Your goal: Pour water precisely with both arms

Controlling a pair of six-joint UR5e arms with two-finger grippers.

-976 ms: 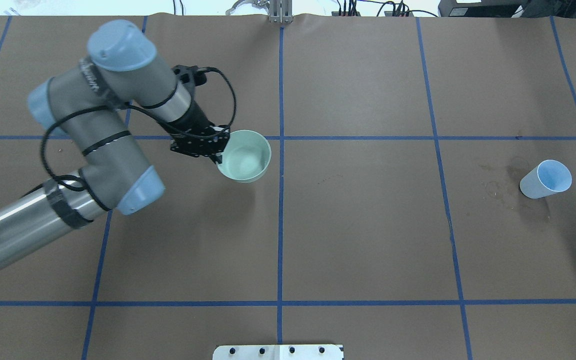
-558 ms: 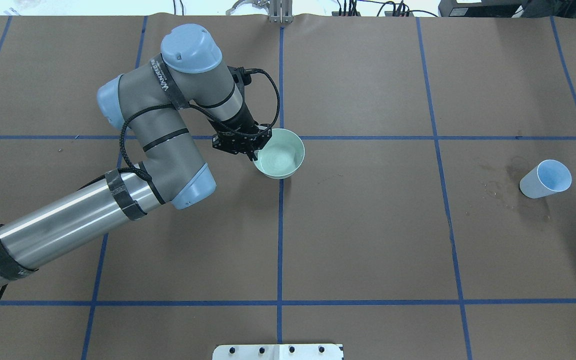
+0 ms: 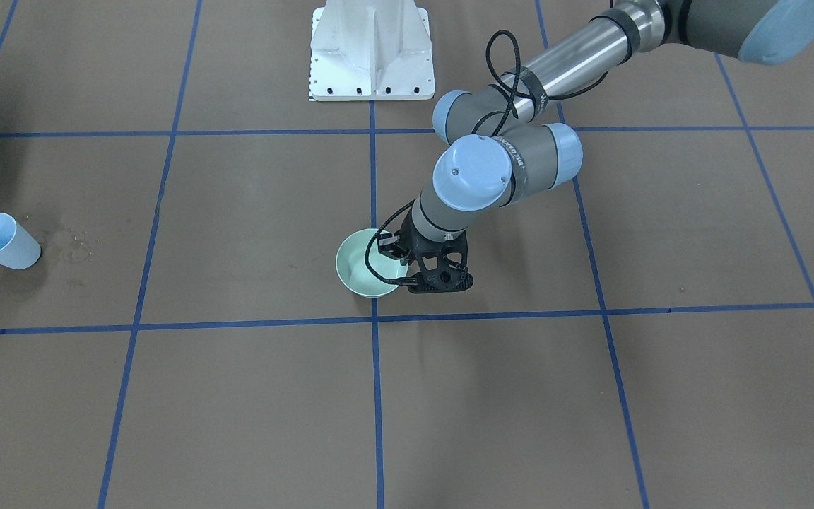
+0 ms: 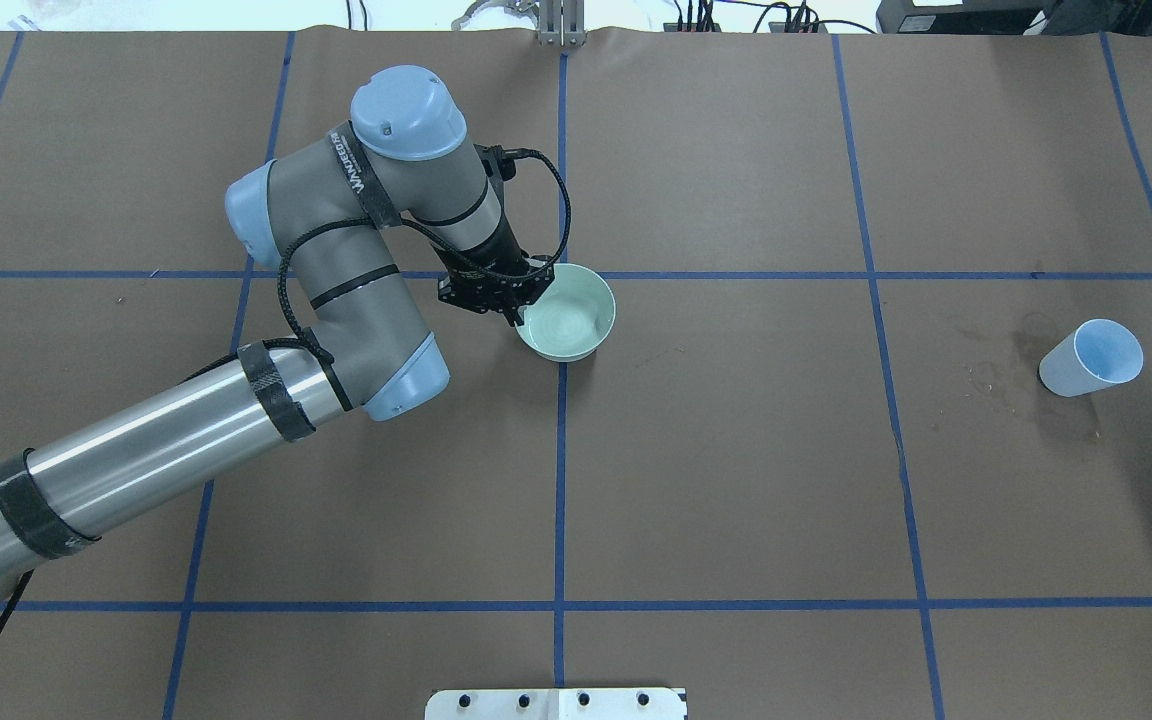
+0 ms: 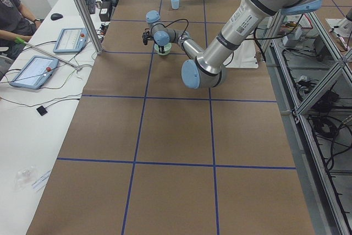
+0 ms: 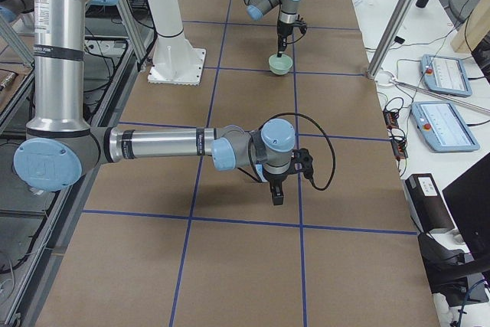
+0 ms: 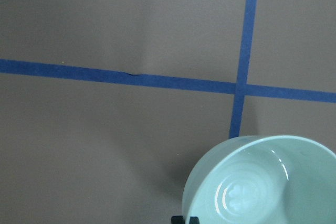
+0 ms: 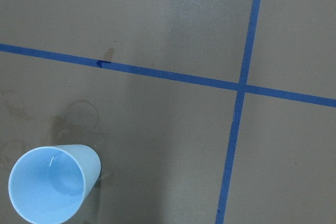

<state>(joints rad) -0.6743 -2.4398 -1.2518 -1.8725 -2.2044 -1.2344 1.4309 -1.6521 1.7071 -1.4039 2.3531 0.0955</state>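
My left gripper (image 4: 518,310) is shut on the near rim of a mint-green bowl (image 4: 568,315), at or just above the table by the centre tape line. The pair also shows in the front view, the gripper (image 3: 403,271) beside the bowl (image 3: 364,272). In the left wrist view the bowl's bottom (image 7: 247,198) carries a glossy sheen with white glints, possibly water. A light blue cup (image 4: 1091,358) stands far right. The right wrist view looks down into the cup (image 8: 50,184), with faint glints inside. My right gripper (image 6: 276,197) shows only in the right side view; it is open.
Dried water stains (image 4: 996,375) mark the brown paper beside the cup. The white pedestal (image 3: 372,49) stands at the robot's edge of the table. Blue tape lines grid the table. Metal frame posts (image 5: 82,12) and operator tablets (image 5: 69,39) line the far side.
My left arm has carried the bowl to the right, from left of the centre tape line onto it. The cup has not moved.
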